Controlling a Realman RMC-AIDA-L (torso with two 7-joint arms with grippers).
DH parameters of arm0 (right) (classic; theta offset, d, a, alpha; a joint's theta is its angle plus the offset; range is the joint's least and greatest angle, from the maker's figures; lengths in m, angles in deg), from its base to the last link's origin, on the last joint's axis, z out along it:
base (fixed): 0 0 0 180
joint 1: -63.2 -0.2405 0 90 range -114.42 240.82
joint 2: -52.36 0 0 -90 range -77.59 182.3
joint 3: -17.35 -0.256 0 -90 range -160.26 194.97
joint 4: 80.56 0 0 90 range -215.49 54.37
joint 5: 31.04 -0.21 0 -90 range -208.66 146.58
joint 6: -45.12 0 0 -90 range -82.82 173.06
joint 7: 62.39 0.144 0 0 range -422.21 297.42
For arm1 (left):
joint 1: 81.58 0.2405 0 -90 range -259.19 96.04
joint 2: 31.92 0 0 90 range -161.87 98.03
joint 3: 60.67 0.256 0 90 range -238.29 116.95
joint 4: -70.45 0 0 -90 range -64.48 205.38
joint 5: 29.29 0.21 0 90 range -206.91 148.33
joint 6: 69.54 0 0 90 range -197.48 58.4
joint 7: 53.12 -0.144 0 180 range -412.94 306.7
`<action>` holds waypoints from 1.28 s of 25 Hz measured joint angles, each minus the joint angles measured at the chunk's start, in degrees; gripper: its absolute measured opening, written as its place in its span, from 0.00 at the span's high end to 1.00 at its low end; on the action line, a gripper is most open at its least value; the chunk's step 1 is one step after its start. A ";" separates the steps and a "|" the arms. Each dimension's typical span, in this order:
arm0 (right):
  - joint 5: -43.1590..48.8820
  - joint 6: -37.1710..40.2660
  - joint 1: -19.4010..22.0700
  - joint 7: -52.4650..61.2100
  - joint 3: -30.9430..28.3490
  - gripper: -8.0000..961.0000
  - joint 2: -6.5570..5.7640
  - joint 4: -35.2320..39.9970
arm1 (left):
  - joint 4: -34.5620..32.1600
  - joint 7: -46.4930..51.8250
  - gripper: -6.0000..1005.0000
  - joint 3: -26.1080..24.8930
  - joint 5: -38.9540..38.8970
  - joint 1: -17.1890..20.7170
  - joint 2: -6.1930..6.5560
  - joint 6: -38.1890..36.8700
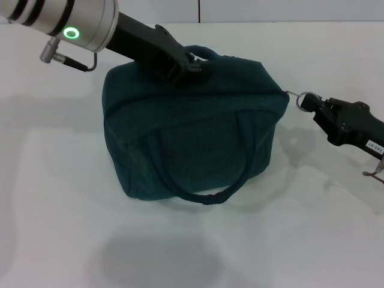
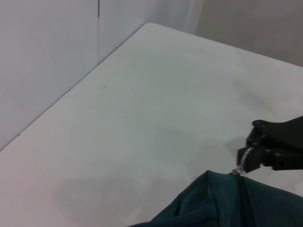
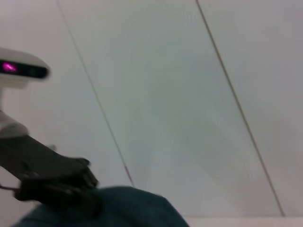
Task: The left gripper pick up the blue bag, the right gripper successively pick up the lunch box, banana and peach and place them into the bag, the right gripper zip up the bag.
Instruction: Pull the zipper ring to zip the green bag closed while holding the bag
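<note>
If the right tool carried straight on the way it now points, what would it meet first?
Most likely the blue bag: the right tool points at its end corner, holding the zipper pull ring there, so almost nothing lies between them.

The bag (image 1: 192,132) is dark blue-green all over, both hands (image 1: 186,65) (image 1: 315,108) are black, the surface (image 1: 60,210) is white, and a green ring light (image 1: 72,33) glows.

The only writing in view is a small white label (image 1: 373,144) stuck on the side of the black right gripper (image 1: 307,102) in the head view; it carries a few dark characters, too small and tilted to make out. The dark teal fabric bag (image 1: 198,135) bears no lettering that can be read.
</note>
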 joint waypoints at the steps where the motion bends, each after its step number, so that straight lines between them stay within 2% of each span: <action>1: 0.01 -0.90 -0.02 -0.01 0.09 0.97 0.01 0.00 | -0.03 -0.01 0.94 0.01 -0.07 0.00 0.03 -0.02; 12: 0.40 -7.12 -1.10 0.02 1.93 0.97 0.29 -0.02 | -0.32 -0.35 0.95 -0.11 -0.79 -0.05 0.19 -0.09; 17: 0.11 -7.39 -1.43 0.09 3.37 0.97 0.32 0.29 | 0.40 -0.31 0.94 -0.29 -4.22 -0.01 0.19 -1.15; 22: -0.03 -8.90 -3.88 0.76 3.69 0.97 0.29 -0.02 | 2.27 0.30 0.94 -0.44 -8.44 -0.25 0.34 -3.89; 27: -0.10 -12.67 -5.99 2.12 6.31 0.97 0.29 -0.16 | 3.39 0.62 0.94 -0.45 -8.62 -0.68 0.36 -4.03; 32: -0.10 -14.52 -6.55 2.80 6.51 0.97 0.29 -0.09 | 3.59 0.63 0.94 -0.46 -8.71 -0.66 0.49 -4.11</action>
